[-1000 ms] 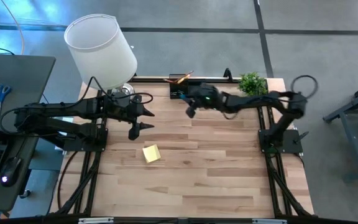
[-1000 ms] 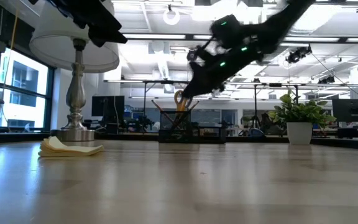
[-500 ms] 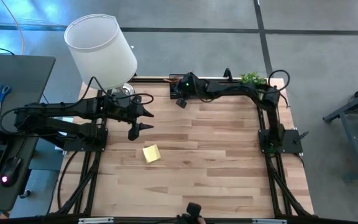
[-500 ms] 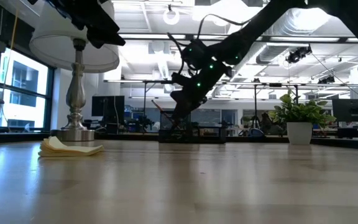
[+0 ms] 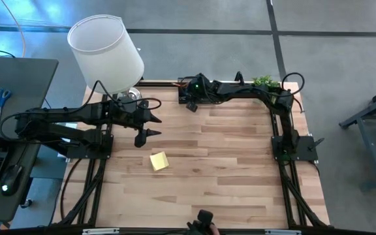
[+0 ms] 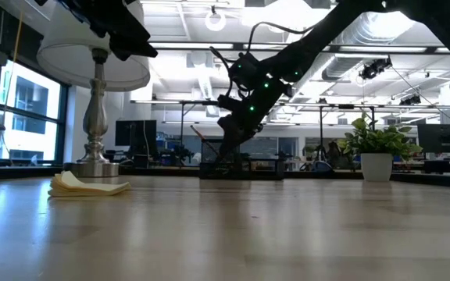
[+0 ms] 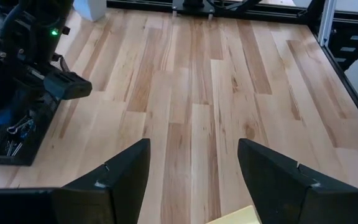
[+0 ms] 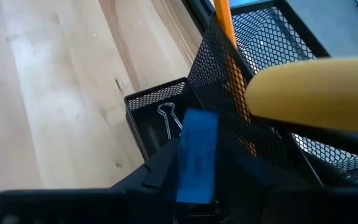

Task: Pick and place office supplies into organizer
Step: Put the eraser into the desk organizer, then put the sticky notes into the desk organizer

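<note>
Right wrist view only: the blue eraser (image 8: 196, 155) stands upright in the mouth of my right pincer (image 5: 189, 99), directly over a low compartment of the organizer (image 8: 157, 95) that has a binder clip (image 8: 169, 116) in it. An orange pencil (image 8: 227, 28) is up in the mesh pen cup beside it, and a blurred yellow shape (image 8: 316, 93) crosses close to the lens; I can't tell what it is. Whether the right pincer clamps the eraser or has let go, cannot tell. The high view hides the eraser but shows the layout: organizer at the far edge of the surface (image 5: 227, 163), plant (image 5: 264, 82) at the far right corner, lampshade (image 5: 106, 49) off the far left corner. The yellow sticky-note pad (image 5: 158, 160) lies alone on the left-middle boards, well apart from the organizer. Low view shows the right pincer tilted down, just above the organizer, and the pad lying flat near the lamp base (image 6: 94, 168). The middle and near boards are bare, lots of room. My right arm is stretched long along the far edge, wrist bent down. My left pincer (image 7: 193, 146) hangs wide open above the left side, holding nothing, with the pad's corner just below it.
</note>
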Controlling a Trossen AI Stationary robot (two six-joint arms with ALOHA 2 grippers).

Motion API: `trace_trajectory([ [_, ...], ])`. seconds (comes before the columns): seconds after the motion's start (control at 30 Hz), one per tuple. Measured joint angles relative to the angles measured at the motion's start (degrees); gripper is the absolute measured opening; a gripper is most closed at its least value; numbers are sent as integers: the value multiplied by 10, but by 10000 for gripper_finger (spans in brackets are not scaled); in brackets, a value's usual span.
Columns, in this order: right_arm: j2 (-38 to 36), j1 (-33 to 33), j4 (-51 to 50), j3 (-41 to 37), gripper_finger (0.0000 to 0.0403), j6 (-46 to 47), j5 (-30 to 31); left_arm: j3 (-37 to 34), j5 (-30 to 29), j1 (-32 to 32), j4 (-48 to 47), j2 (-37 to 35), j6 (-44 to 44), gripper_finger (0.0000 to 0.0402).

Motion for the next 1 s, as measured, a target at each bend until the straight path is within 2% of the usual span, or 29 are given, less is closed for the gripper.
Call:
trace_trajectory([
  [0.4,0,6,-14,0,186,6,1,0,0,0,-5,0,-1,232],
  [0.63,-6,54,-57,0,193,22,-3,0,0,0,-9,0,-6,232],
  [0.83,-39,107,-99,0,193,69,-3,0,0,0,-19,0,-7,232],
  [1.0,-49,160,-149,0,193,124,-42,0,0,0,-38,0,-9,232],
])
